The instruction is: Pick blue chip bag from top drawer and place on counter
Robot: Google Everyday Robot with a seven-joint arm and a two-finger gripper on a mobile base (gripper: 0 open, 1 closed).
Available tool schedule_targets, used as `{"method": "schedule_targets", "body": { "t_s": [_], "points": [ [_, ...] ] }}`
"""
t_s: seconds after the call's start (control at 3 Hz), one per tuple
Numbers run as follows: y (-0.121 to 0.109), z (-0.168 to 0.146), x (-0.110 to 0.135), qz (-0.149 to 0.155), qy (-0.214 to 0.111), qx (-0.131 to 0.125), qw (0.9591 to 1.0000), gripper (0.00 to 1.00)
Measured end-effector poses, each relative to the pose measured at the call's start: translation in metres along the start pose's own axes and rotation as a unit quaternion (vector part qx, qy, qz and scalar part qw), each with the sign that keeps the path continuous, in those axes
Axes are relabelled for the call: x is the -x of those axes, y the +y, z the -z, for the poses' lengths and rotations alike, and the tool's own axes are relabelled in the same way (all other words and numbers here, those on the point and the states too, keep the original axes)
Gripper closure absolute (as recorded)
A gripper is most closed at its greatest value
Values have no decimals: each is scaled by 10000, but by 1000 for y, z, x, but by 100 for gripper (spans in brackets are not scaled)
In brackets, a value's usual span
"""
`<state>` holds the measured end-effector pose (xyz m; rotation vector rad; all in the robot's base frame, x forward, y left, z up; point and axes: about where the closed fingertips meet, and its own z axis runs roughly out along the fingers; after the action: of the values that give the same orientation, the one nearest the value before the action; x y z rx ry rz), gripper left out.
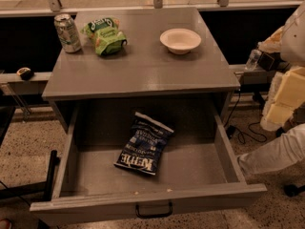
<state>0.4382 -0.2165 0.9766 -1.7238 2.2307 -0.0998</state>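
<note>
The blue chip bag [142,144], dark navy foil with white "Kettle" lettering, lies flat on the floor of the top drawer [152,202]. The drawer is pulled fully out, and its dark pull handle [154,210] faces me. The counter [143,61] is the flat grey top of the cabinet, above and behind the drawer. A white arm link [274,151] reaches in from the right edge and ends beside the drawer's right wall. My gripper is open at the right edge of this view, so nothing holds the bag.
On the counter stand a soda can [67,32] at the back left, a green snack bag [105,35] next to it, and a white bowl [180,40] at the back right. Cables [245,128] lie on the floor at the right. A dark stand [50,175] is left of the drawer.
</note>
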Motion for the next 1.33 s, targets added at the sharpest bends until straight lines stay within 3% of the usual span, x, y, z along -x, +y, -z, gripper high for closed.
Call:
{"method": "schedule_targets", "body": {
  "t_s": [0.33,0.67,1.0,1.33],
  "points": [
    [0,0,0,0,0,0,10000,0],
    [5,-23,12,-35,-361,126,9993,0],
    [38,-95,28,-10,-1262,615,9901,0],
    [49,-106,28,-15,-1640,548,9849,0]
  ]
}}
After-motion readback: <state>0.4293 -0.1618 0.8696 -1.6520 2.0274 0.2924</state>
